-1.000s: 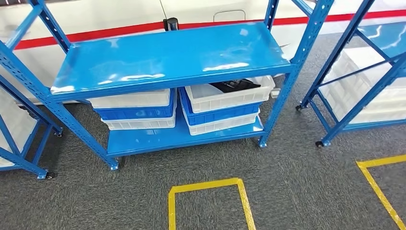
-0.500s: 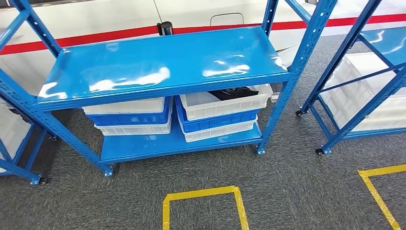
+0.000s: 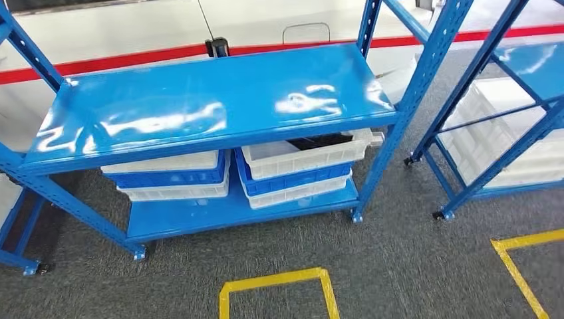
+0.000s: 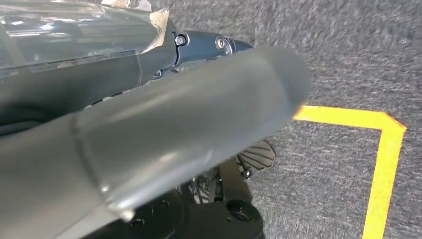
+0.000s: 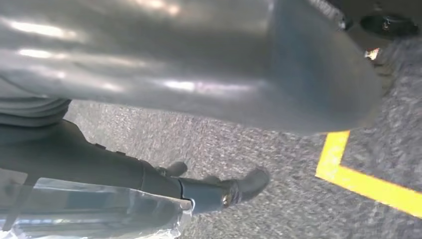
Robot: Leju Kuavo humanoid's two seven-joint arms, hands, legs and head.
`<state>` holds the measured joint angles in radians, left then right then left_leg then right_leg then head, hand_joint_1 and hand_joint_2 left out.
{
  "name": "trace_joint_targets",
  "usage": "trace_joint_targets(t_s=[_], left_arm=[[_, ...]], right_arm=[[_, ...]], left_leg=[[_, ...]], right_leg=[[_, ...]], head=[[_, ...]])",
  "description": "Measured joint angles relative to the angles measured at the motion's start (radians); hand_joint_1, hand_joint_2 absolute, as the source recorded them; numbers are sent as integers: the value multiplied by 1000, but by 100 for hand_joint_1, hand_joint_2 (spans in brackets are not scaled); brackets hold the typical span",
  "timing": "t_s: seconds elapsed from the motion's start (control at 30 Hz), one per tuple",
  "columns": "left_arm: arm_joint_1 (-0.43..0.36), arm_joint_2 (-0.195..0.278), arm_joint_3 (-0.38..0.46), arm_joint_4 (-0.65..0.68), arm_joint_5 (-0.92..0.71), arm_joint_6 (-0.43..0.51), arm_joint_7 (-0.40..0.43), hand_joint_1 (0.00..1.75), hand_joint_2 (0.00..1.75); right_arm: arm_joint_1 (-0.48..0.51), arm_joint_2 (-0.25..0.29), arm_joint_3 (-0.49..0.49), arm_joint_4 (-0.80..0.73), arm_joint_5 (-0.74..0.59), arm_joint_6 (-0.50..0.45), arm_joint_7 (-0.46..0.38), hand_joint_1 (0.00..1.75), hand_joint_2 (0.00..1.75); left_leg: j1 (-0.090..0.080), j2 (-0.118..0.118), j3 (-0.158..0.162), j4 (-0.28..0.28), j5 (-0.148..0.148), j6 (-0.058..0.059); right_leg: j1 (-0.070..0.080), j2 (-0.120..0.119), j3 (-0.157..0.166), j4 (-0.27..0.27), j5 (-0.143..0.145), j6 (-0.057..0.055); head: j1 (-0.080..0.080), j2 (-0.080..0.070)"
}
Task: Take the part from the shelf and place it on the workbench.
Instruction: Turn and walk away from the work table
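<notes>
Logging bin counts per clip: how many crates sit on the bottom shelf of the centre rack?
6, in two stacks of three: the left stack white, blue, white; the right stack likewise, its top crate holding the dark part. The upper shelf may hide more behind.

Blue shelf (image 3: 199, 109): top deck bare; lower deck w/ two crate stacks (image 3: 229, 174) (white/blue), on grey carpet (image 3: 399, 259).

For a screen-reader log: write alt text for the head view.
A blue two-level shelf on casters stands on grey carpet, its top level bare. On the lower level sit two stacks of white and blue bins; the right top bin holds a dark part. Yellow floor tape marks a square in front.
</notes>
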<state>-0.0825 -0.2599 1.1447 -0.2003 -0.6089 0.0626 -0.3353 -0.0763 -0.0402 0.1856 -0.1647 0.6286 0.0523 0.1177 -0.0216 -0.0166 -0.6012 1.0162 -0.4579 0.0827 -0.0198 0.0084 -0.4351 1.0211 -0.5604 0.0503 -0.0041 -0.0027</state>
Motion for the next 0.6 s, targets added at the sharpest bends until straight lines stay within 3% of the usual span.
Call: trace_joint_targets(t_s=[0.07, 0.17, 0.23, 0.27, 0.33, 0.37, 0.4, 0.47, 0.5, 0.53, 0.6], left_arm=[[-1, 0, 0, 0, 0, 0, 0, 0, 0], [-1, 0, 0, 0, 0, 0, 1, 0, 0], [0, -2, 0, 0, 0, 0, 2, 0, 0], [1, -3, 0, 0, 1, 0, 3, 0, 0], [1, -3, 0, 0, 1, 1, 3, 0, 0], [1, -3, 0, 0, 1, 2, 4, 0, 0], [0, -3, 0, 0, 2, 3, 5, 0, 0], [-1, -4, 0, 1, 2, 4, 6, 0, 0], [-2, -4, 0, 1, 2, 5, 7, 0, 0], [-3, -5, 0, 1, 3, 6, 8, 0, 0], [-5, -5, 0, 1, 3, 7, 8, 0, 0]], right_arm=[[-2, 1, -1, 0, 0, 0, 0, 0, 0], [-7, -3, -1, 0, 3, 0, 0, 0, 0], [-3, -6, -2, 0, 6, 0, 0, 0, 0], [-1, -7, -2, 0, 7, 0, 1, 0, 0], [2, -8, -3, 0, 10, 1, 1, 0, 0], [1, -8, -3, 1, 10, 1, 1, 0, 0], [-1, -8, -3, 1, 11, 1, 1, 0, 0], [-4, -8, -3, 1, 13, 1, 1, 0, 0], [-3, -8, -4, 0, 15, 1, 1, 0, 0], [-3, -8, -4, 0, 16, 1, 1, 0, 0], [-6, -8, -4, 0, 18, 1, 1, 0, 0]], left_leg=[[4, 0, 33, -11, 6, 4], [2, 0, 52, -11, -12, 5], [2, -5, 71, -11, -30, 2], [2, -7, 83, -11, -40, 0], [2, -9, 107, -10, -61, -9], [2, -9, 113, -9, -71, -14], [1, -9, 115, -9, -79, -21], [0, -8, 120, -5, -86, -31], [1, -6, 119, 1, -89, -36], [2, -3, 113, 19, -92, -42], [10, 3, 61, 103, -112, -57]], right_leg=[[1, -2, -23, 53, -12, 2], [0, -2, -137, 202, -67, -12], [1, -2, -183, 209, -81, -3], [0, -2, -181, 162, -56, 10], [-1, -6, -162, 63, 31, 27], [2, -8, -154, 32, 59, 23], [5, -9, -150, 23, 75, 10], [10, -8, -145, 16, 69, -20], [6, -7, -137, 12, 71, -28], [3, -7, -130, 9, 69, -35], [-2, -7, -112, 5, 62, -47]], head=[[0, 0], [1, 0], [2, 0], [2, 0], [2, 0], [2, 0], [0, 0], [-4, 0], [-6, 0], [-6, 0], [-6, 0]])
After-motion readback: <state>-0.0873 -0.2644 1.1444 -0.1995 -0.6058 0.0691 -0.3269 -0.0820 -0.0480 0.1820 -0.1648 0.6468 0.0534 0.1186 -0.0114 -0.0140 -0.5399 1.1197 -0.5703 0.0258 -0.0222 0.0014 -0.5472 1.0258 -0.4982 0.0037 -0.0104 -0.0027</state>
